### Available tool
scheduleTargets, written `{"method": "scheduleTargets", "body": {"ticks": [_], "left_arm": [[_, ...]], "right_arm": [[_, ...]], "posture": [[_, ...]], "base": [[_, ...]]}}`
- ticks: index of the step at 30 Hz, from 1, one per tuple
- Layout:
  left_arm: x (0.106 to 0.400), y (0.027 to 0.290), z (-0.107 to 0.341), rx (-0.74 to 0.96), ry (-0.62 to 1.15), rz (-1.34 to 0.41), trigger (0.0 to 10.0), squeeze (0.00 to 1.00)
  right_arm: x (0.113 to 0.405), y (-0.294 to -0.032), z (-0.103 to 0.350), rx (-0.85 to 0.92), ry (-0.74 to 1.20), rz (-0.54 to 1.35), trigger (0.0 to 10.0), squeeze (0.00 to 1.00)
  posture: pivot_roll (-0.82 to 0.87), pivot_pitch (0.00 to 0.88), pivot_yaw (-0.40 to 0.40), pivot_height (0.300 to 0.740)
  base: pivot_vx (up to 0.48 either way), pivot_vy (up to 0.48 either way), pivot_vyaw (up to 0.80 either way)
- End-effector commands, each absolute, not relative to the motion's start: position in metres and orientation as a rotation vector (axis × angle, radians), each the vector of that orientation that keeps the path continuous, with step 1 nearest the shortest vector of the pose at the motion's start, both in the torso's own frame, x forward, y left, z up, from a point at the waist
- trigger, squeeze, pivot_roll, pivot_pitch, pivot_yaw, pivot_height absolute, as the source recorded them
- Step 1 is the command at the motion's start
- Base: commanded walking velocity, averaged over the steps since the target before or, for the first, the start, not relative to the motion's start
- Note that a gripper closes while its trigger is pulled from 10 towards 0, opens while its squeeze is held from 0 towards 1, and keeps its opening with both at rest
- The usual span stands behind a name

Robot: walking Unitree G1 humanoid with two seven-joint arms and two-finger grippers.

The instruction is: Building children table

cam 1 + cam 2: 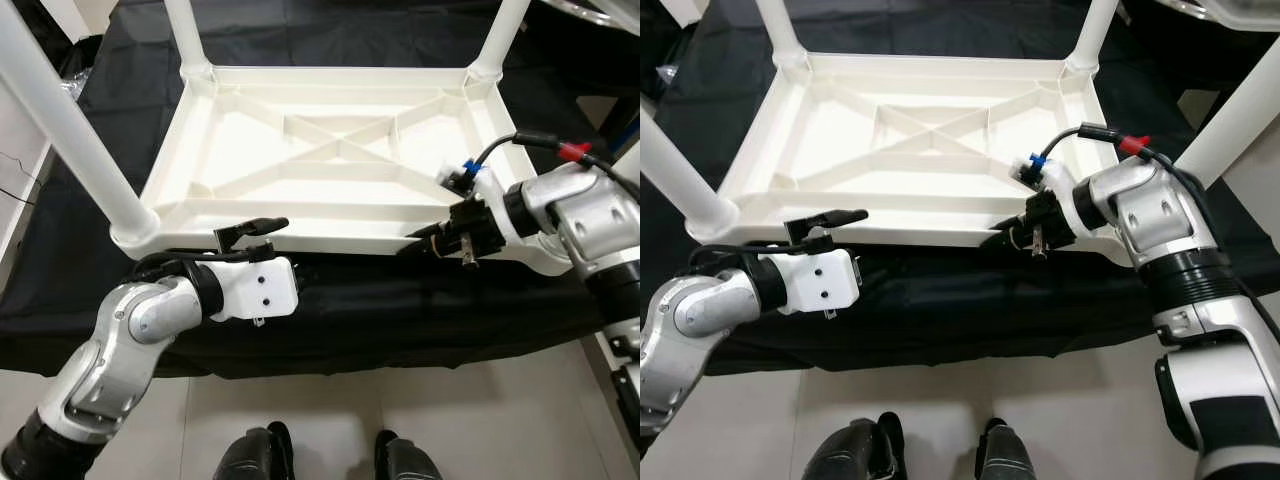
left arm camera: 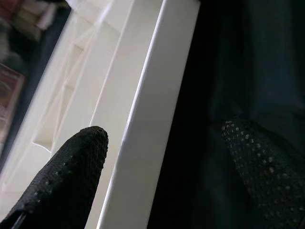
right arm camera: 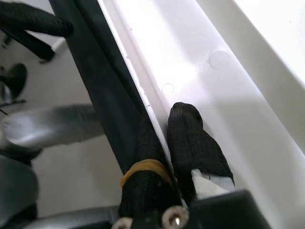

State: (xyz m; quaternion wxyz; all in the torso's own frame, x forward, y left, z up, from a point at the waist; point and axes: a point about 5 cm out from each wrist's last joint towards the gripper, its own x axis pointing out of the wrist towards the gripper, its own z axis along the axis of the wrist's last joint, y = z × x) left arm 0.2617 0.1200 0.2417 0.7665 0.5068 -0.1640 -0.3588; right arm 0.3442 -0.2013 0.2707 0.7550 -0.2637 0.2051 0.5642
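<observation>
We see even, bright overhead light on the white table (image 1: pixel 340 160), with glare on its near rim (image 3: pixel 190 71). The black cloth (image 1: pixel 400 320) beneath stays dim. Both wrist views are soft, close-range and blurred.

An indoor room, perhaps a home: pale tiled floor (image 1: pixel 330 395) at 6 o'clock, black cloth-draped counter (image 1: pixel 400 320), white furniture (image 1: pixel 20 170) at 9 o'clock.

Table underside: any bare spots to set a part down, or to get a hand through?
Free: the triangular pockets between the cross ribs of the upturned table, and the black cloth below its near rim. Crowded: the near rim itself, where the left gripper straddles it and the right gripper clamps it.
</observation>
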Motion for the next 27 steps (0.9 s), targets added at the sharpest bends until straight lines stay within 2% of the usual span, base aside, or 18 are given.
{"method": "scheduleTargets", "body": {"ticks": [1, 10, 17, 21, 27], "left_arm": [[0.263, 0.122, 0.246, 1.129, -0.376, -0.806, 10.0, 0.0], [0.271, 0.121, 0.262, 1.215, -0.442, -0.822, 10.0, 0.0], [0.287, 0.12, 0.285, 1.251, -0.56, -0.683, 10.0, 0.0], [0.29, 0.122, 0.288, 1.249, -0.572, -0.666, 10.0, 0.0], [0.291, 0.121, 0.286, 1.24, -0.575, -0.665, 10.0, 0.0]], "right_arm": [[0.342, -0.207, 0.289, -0.41, 0.343, 1.299, 0.0, 0.0], [0.338, -0.209, 0.307, -0.358, 0.313, 1.336, 0.0, 0.0], [0.341, -0.208, 0.33, -0.325, 0.252, 1.327, 0.0, 0.0], [0.343, -0.206, 0.337, -0.309, 0.217, 1.316, 0.0, 0.0], [0.341, -0.205, 0.321, -0.434, 0.303, 1.319, 0.0, 0.0]], "posture": [[-0.01, 0.298, 0.015, 0.74], [-0.02, 0.285, 0.018, 0.74], [-0.03, 0.251, 0.012, 0.74], [-0.03, 0.242, 0.011, 0.74], [-0.04, 0.233, 0.01, 0.74]], "base": [[0.0, 0.0, 0.0], [0.0, 0.0, 0.0], [0.0, 0.0, 0.0], [0.0, 0.0, 0.0], [0.0, 0.0, 0.0]]}}
